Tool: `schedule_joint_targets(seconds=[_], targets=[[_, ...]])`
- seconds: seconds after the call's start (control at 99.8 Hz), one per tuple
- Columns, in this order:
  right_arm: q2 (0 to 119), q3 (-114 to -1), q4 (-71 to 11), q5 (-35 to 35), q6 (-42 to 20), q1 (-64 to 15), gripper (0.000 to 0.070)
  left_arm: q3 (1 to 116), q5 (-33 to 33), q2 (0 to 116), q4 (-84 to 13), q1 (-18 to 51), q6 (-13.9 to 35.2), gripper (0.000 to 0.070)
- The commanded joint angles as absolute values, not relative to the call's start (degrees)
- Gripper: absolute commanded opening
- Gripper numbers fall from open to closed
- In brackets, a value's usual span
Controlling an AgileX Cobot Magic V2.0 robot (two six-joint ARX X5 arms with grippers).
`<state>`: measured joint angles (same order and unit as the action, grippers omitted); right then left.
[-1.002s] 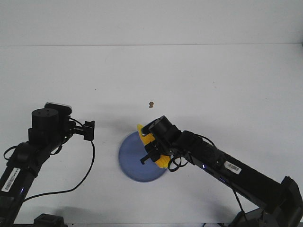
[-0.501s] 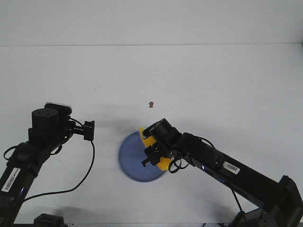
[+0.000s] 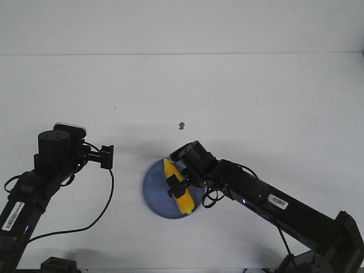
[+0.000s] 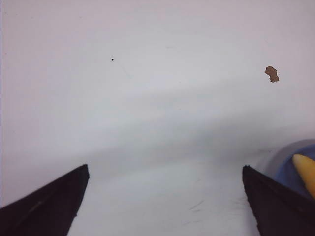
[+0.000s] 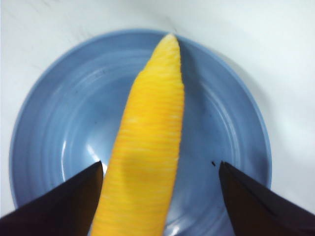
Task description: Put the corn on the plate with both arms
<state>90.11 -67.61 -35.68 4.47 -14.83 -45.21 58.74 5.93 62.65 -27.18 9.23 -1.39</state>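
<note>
The yellow corn (image 3: 178, 192) lies flat in the blue plate (image 3: 152, 190), its pointed end toward the plate's far rim. My right gripper (image 3: 174, 186) hovers just above it, open. In the right wrist view the corn (image 5: 147, 142) runs across the plate (image 5: 54, 123), and my right gripper (image 5: 160, 165) has one finger close beside it and the other well apart. My left gripper (image 3: 107, 156) stands open over bare table left of the plate. In the left wrist view the left gripper (image 4: 165, 167) is empty, with the plate's rim (image 4: 283, 157) and the corn's tip (image 4: 306, 172) at the frame edge.
A small brown speck (image 3: 181, 125) lies on the white table beyond the plate, also seen as a brown speck (image 4: 271, 73) in the left wrist view. A black cable (image 3: 105, 199) trails from the left arm.
The corn went from hanging tilted in the right gripper at the plate's right edge to lying in the plate. The right gripper has opened. The left arm has not moved.
</note>
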Motion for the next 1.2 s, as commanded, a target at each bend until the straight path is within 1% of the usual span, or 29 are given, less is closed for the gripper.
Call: schedule_joint_targets(seconds=[0.0, 0.12, 0.321, 0.481, 0.641, 0.761, 0.922, 1.072, 1.192], targets=[[90.3, -68.3, -35.0, 4.5, -15.2, -44.9, 0.0495, 59.7, 6.0, 63.2, -26.9, 9.4, -1.0, 0.0636], [87.6, -68.3, -34.4, 4.2, -14.4, -42.5, 0.0495, 59.7, 6.0, 63.2, -26.7, 9.4, -1.0, 0.0635], [79.1, -68.3, -32.7, 1.2, -9.5, -34.9, 0.0495, 59.7, 6.0, 63.2, -26.5, 9.4, -0.8, 0.0636], [71.1, -68.3, -34.3, 0.8, -6.6, -25.5, 0.0495, 59.7, 6.0, 62.7, -26.3, 9.4, -0.4, 0.0636], [63.5, -68.2, -37.6, 0.5, -3.9, -14.9, 0.0495, 59.7, 6.0, 61.6, -25.6, 9.3, -0.3, 0.0635], [57.6, -67.5, -39.7, 0.6, -2.3, -7.6, 0.0495, 59.7, 6.0, 60.7, -25.6, 9.3, 0.7, 0.0630], [48.3, -62.0, -37.4, 0.6, -2.3, -2.8, 0.0495, 59.1, 6.0, 58.1, -25.6, 9.3, 1.3, 0.0624], [38.7, -53.3, -33.8, 0.6, -2.4, -2.5, 0.0495, 56.9, 6.0, 53.4, -23.9, 9.3, 1.4, 0.0624], [31.0, -46.4, -32.7, 0.6, -2.7, -2.5, 0.0495, 52.3, 6.0, 47.7, -20.5, 9.3, 2.1, 0.0624]])
